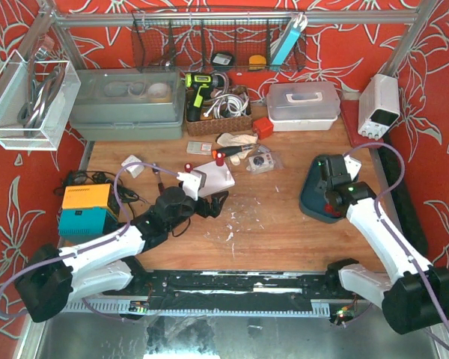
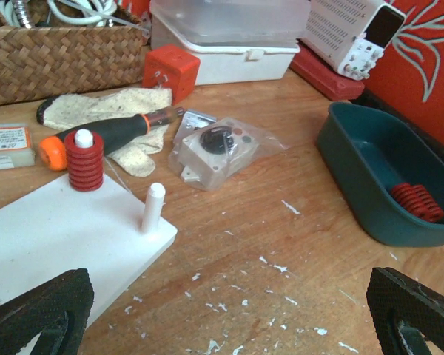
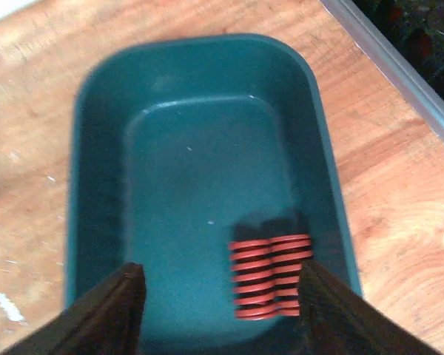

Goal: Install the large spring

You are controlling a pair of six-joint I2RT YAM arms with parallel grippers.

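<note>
Looking down on a wooden table (image 1: 284, 232) with two arms reaching in from six o'clock. Finding the left gripper (image 1: 213, 203) just left of centre, spreading its jaws wide and holding nothing. Seeing, at twelve o'clock from it, a white base plate (image 1: 215, 178) lying flat on the wood. Showing, through the left wrist camera, two upright white pegs on that plate: one at ten o'clock wearing a red coil (image 2: 83, 161), the other, a bare peg (image 2: 154, 208), standing near the plate's corner. Passing an orange-and-black screwdriver (image 2: 111, 133) lying across a pale glove (image 2: 126, 107) just behind the plate. Moving on to three o'clock of the table, meeting a teal tray (image 1: 311, 202) with the right gripper (image 1: 331, 176) hanging over it. Finding, through the right wrist camera, two red springs (image 3: 270, 275) lying side by side on the tray floor toward five o'clock, near the wall. Keeping the dark fingers (image 3: 111, 314) apart around them: just beside the springs at three o'clock, well clear at nine o'clock, gripping nothing.
</note>
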